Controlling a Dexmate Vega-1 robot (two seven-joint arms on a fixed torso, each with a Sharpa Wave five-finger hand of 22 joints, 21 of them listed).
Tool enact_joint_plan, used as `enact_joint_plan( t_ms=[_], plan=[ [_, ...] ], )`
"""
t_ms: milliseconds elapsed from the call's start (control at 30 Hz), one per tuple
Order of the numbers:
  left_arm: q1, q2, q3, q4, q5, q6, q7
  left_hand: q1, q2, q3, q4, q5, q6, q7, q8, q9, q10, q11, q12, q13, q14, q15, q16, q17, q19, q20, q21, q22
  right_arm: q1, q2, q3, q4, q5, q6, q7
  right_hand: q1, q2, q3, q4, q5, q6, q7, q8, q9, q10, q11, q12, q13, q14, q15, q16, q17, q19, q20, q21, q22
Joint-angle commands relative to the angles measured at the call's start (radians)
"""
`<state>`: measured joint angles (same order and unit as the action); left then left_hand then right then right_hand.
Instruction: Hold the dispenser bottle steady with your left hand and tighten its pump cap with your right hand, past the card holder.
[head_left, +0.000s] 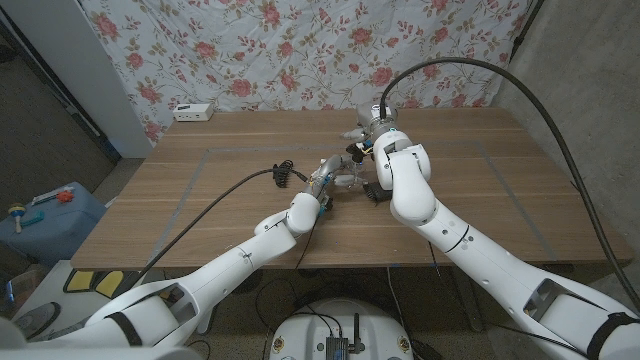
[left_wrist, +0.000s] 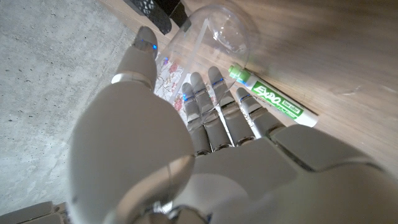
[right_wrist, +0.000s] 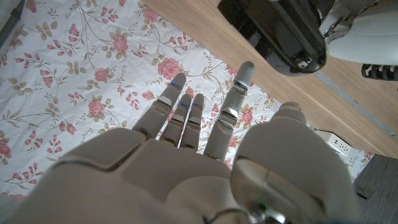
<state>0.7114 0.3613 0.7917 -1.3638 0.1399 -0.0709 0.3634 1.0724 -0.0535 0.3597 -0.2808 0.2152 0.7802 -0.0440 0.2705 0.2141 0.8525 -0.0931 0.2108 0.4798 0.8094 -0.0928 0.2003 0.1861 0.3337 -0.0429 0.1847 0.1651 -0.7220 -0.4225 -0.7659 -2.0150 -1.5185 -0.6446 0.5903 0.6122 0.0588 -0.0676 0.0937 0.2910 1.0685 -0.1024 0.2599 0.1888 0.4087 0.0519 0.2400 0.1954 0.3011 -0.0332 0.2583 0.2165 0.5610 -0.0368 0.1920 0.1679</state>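
Note:
In the head view the clear dispenser bottle (head_left: 343, 172) stands mid-table with my left hand (head_left: 328, 178) wrapped around it. The left wrist view shows that hand's fingers (left_wrist: 208, 102) lying on the bottle's clear wall (left_wrist: 217, 31) and the thumb on its other side. The pump cap (head_left: 353, 150) sticks up dark above the bottle. My right hand (head_left: 370, 125) hovers just behind and above the cap. In the right wrist view the right hand (right_wrist: 186, 162) has its fingers (right_wrist: 227, 115) spread and holds nothing. The black card holder (head_left: 372, 189) sits just right of the bottle, under my right forearm.
A green Expo marker (left_wrist: 273, 102) lies on the wood beside the bottle. A white power strip (head_left: 192, 112) sits at the table's far left edge, below the floral cloth (head_left: 300, 50). A blue box (head_left: 45, 215) stands on the floor to the left.

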Motion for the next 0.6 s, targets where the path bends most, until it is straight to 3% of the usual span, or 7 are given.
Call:
enact_joint_plan(
  t_ms=[33, 267, 433, 600],
  plan=[
    [0.004, 0.009, -0.006, -0.008, -0.001, -0.003, -0.001, -0.129, 0.171, 0.122, 0.124, -0.004, 0.187, 0.003, 0.003, 0.001, 0.005, 0.0, 0.006, 0.003, 0.003, -0.048, 0.005, 0.003, 0.0, -0.043, 0.004, 0.003, -0.02, -0.013, 0.036, -0.048, 0.061, 0.009, -0.022, -0.007, -0.003, -0.009, 0.002, -0.002, -0.075, 0.005, -0.031, 0.007, -0.02, -0.002, -0.015, 0.004, -0.012, 0.013, -0.014, 0.005, -0.011, 0.014, -0.004, 0.003],
    [0.0, 0.008, -0.008, 0.001, -0.002, -0.011, -0.003, -0.133, 0.171, 0.122, 0.127, -0.004, 0.184, -0.004, 0.002, 0.001, 0.003, -0.003, 0.006, 0.004, 0.004, -0.047, 0.004, 0.002, -0.001, -0.043, 0.004, 0.003, -0.017, -0.056, 0.066, -0.1, 0.139, 0.041, 0.035, 0.007, -0.007, -0.015, -0.012, -0.007, -0.25, -0.008, -0.079, 0.015, -0.091, 0.006, -0.047, 0.007, -0.066, 0.035, -0.044, 0.007, -0.063, 0.028, -0.011, 0.003],
    [-0.001, 0.008, -0.009, 0.004, -0.002, -0.013, -0.002, -0.135, 0.172, 0.123, 0.128, -0.004, 0.183, -0.005, 0.001, 0.001, 0.004, -0.005, 0.006, 0.004, 0.005, -0.047, 0.004, 0.002, 0.0, -0.042, 0.004, 0.003, -0.012, -0.082, 0.08, -0.131, 0.173, 0.052, 0.083, 0.03, -0.008, -0.012, -0.031, -0.009, -0.375, -0.021, -0.085, 0.02, -0.16, 0.007, -0.059, 0.009, -0.12, 0.055, -0.06, 0.007, -0.116, 0.046, -0.014, 0.003],
    [-0.001, 0.008, -0.01, 0.005, -0.001, -0.013, 0.0, -0.142, 0.174, 0.123, 0.133, -0.004, 0.184, -0.01, 0.002, 0.001, 0.004, -0.006, 0.006, 0.004, 0.007, -0.049, 0.004, 0.002, 0.0, -0.042, 0.004, 0.003, 0.002, -0.112, 0.088, -0.156, 0.205, 0.072, 0.136, 0.041, -0.009, -0.012, -0.042, -0.009, -0.457, -0.023, -0.085, 0.023, -0.22, 0.006, -0.064, 0.01, -0.171, 0.074, -0.07, 0.006, -0.155, 0.053, -0.016, 0.002]
  ],
)
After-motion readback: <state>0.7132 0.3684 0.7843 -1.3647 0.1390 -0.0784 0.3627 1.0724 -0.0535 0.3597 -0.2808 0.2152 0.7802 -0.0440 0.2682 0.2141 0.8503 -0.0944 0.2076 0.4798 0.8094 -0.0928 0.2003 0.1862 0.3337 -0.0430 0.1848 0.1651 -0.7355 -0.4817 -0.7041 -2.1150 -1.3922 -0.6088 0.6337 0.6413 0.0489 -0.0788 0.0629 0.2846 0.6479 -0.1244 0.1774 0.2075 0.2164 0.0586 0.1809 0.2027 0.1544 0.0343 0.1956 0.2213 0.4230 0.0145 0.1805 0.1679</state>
